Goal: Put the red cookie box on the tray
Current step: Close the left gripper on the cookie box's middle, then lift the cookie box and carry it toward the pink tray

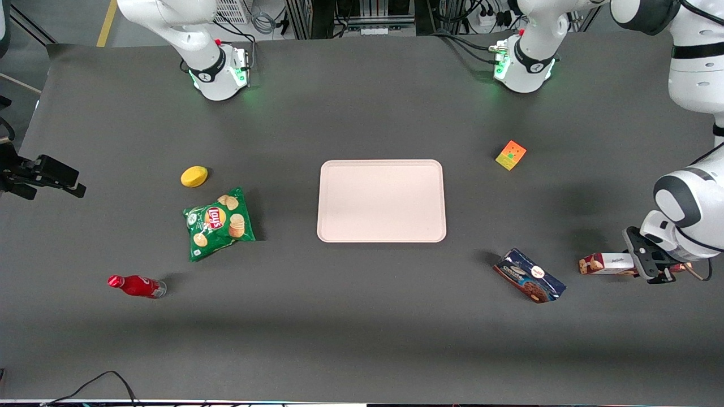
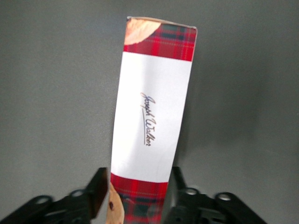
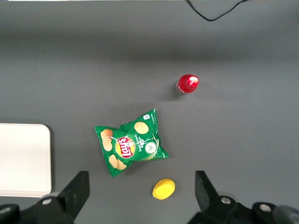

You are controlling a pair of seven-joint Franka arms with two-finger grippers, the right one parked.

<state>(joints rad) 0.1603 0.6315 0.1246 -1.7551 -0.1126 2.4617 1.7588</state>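
My fingers (image 2: 100, 193) straddle one end of the red cookie box (image 2: 152, 116), one on each long side, though I cannot tell if they are pressing it. My gripper (image 1: 650, 263) sits low at the working arm's end of the bench (image 1: 362, 339), where the box lies flat, well apart from the tray (image 1: 382, 200) and just beside a dark blue cookie package (image 1: 529, 276).

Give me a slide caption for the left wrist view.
Left gripper straddling one end of the red cookie box, fingers open on either side, box lying on the dark table.
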